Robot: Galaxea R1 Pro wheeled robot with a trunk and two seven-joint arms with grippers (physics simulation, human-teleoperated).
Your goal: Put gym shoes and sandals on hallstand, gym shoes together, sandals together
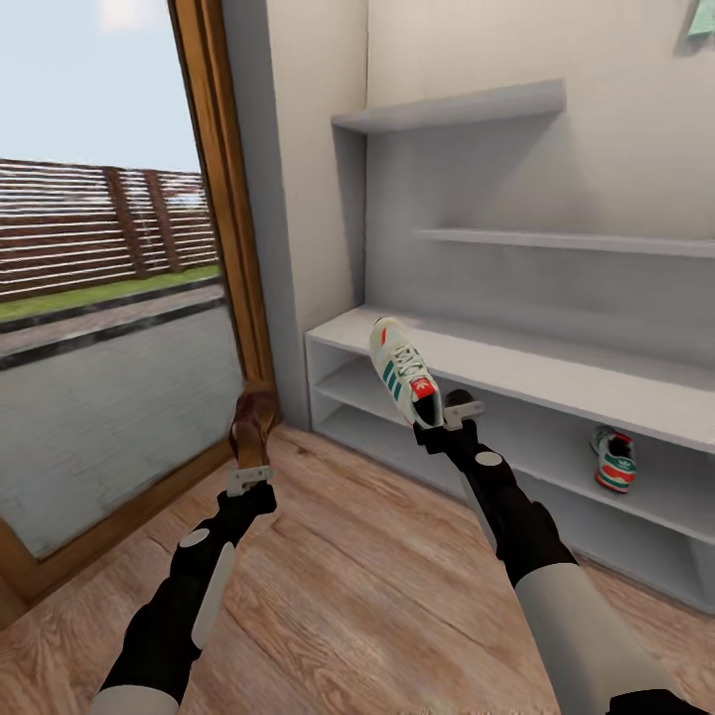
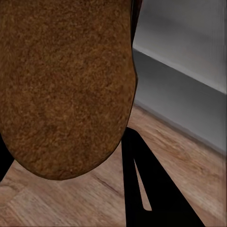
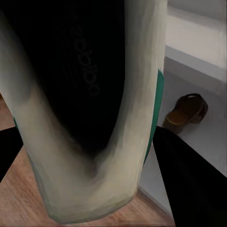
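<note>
The right end effector [image 1: 437, 415] is closed on a white gym shoe [image 1: 404, 371], holding it by the heel, toe up, in front of the shoe rack [image 1: 556, 382]. The left end effector [image 1: 249, 477] grips a brown sandal [image 1: 253, 425] above the floor [image 1: 377, 586]. Another gym shoe [image 1: 614, 460] sits on a shelf. Shoes look light and bendy, so a heel grip seems best

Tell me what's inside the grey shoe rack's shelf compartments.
In the grey shoe rack, one white sneaker with teal stripes sits on the middle shelf; a dark brown sandal lies inside too. The right arm hides part.
</note>
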